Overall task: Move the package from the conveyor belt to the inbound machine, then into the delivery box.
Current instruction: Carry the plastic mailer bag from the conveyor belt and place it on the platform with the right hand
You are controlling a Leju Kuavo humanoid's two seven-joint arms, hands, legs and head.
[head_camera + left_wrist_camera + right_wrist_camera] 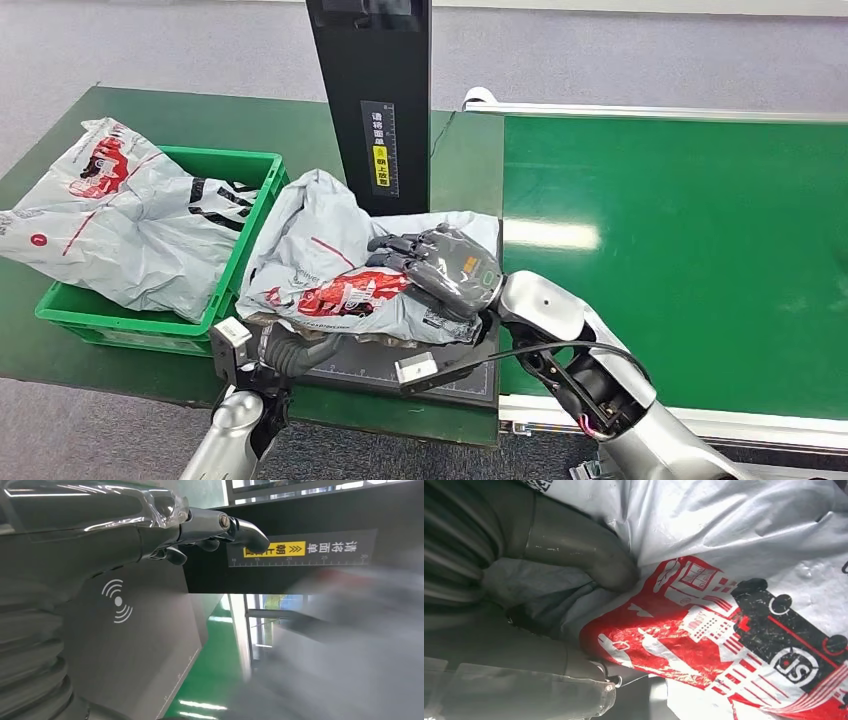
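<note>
A grey plastic package (330, 260) with red print is held crumpled above the dark scanning platform (400, 365) of the inbound machine, at the foot of its black post (380, 100). My right hand (440, 265) lies on top of the package and grips it. In the right wrist view its thumb (589, 555) digs into the package (724, 555). My left hand (285, 350) reaches under the package's near left edge, which hides its fingers. In the left wrist view the left hand's fingers (200, 530) stretch out above the platform (150, 645) with nothing in them, and the package is a blur beside them.
A green delivery box (100, 320) stands left of the platform with another grey package (120, 220) hanging over its rim. The green conveyor belt (680, 250) runs on the right. The black post (300, 575) rises just behind the package.
</note>
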